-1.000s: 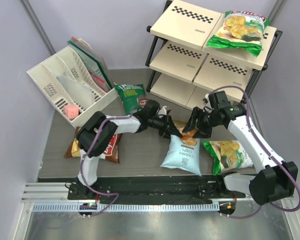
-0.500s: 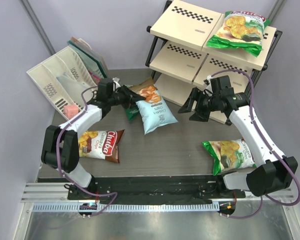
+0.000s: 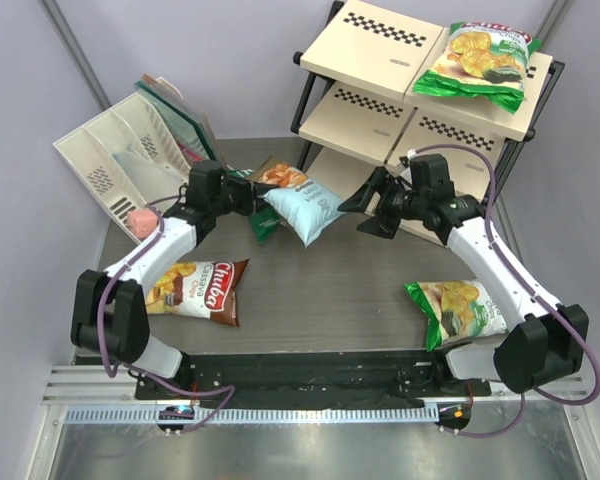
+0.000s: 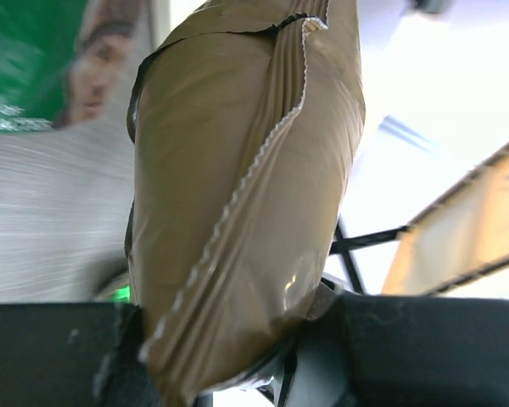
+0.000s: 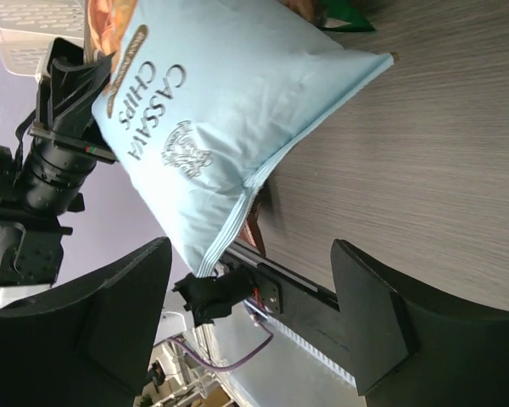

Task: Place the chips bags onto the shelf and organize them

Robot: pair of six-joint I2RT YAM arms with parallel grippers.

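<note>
My left gripper [image 3: 261,191] is shut on the brown-orange end of the light blue chips bag [image 3: 306,209], holding it off the table at the back. In the left wrist view the bag's brownish seam [image 4: 237,195] fills the space between the jaws. My right gripper [image 3: 362,212] stands open just right of that bag, level with it; its wrist view shows the blue bag [image 5: 229,110] ahead of the spread fingers [image 5: 110,322]. One green bag [image 3: 480,60] lies on the shelf's [image 3: 380,45] top tier. Another green bag [image 3: 458,308] and the brown Chuba bag [image 3: 200,288] lie on the table.
A third green bag [image 3: 259,226] lies partly hidden under the held bag. A white slotted organizer [image 3: 130,160] with a pink cube [image 3: 140,220] stands at the back left. The shelf's lower tiers [image 3: 355,115] are right behind my right arm.
The left arm lifted the blue bag from mid-table and carried it to the back left, then turned it toward the right gripper. The right gripper opened wider and shifted left.
</note>
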